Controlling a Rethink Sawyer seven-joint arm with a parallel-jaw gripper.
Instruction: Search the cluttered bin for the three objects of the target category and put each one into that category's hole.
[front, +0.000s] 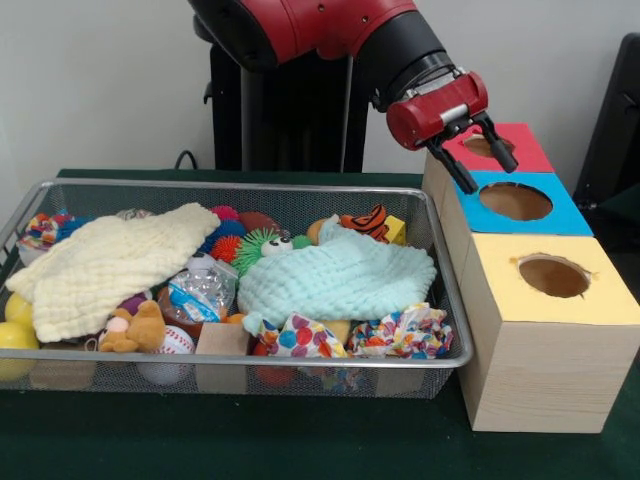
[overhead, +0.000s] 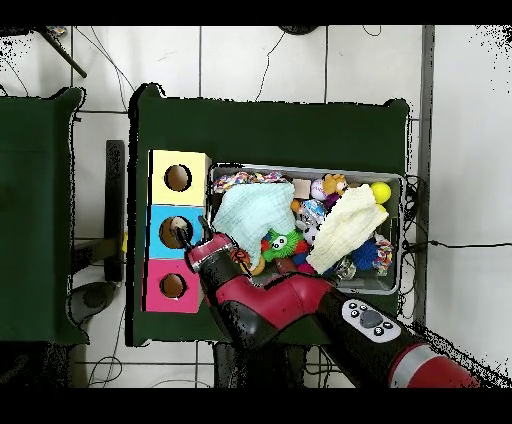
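Upper right of the front frame: I see my gripper (front: 484, 151) hanging in the air over the red box (front: 520, 145) and the blue box (front: 560, 208), its two black fingers spread apart and holding nothing.
Same gripper from overhead: it (overhead: 195, 233) sits at centre left, over the blue box (overhead: 160, 232), just beside the bin's short edge.
Arm: red and black, entering from the top of the front frame.
Bin: I read the bin (front: 452, 290) across the lower left and centre of the front frame, standing on the green table (front: 300, 440) and touching the row of boxes; overhead it (overhead: 392, 285) fills the centre right.
Boxes: red, blue and yellow box (front: 600, 300) stand in a row at the right, each with one round hole on top.
Bin contents, left: a cream cloth (front: 110, 265), a yellow ball (front: 15, 335), a brown plush (front: 135, 330), a baseball (front: 172, 345).
Bin contents, centre right: a mint cloth (front: 335, 280) over a green spiky toy (front: 262, 248), an orange striped toy (front: 368, 222), dotted fabric (front: 400, 335).
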